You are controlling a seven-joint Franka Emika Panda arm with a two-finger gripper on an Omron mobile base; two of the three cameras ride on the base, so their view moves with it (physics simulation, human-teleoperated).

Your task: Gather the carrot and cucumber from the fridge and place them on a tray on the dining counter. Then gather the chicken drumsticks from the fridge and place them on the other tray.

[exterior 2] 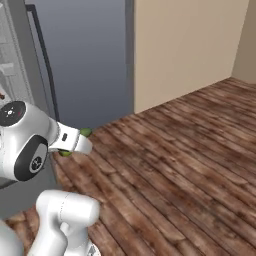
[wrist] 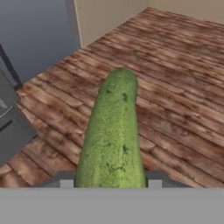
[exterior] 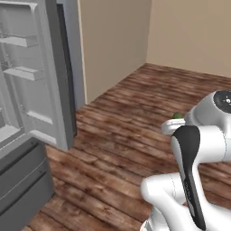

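At the far left stood one fridge [exterior: 31, 90], its door open, two door shelves showing. One gripper [wrist: 110, 183] hung to its right above the wooden floor [exterior: 122, 135], its two fingers clamped on one cucumber [wrist: 113, 131], which pointed away from the hand. Beige walls [exterior: 180, 31] rose at the far right.

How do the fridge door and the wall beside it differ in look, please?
The fridge door is grey and stands open, its inner shelves showing; the wall is plain beige and flat. The door stops short of the wood floor, while the wall runs down to it. Both stand upright.
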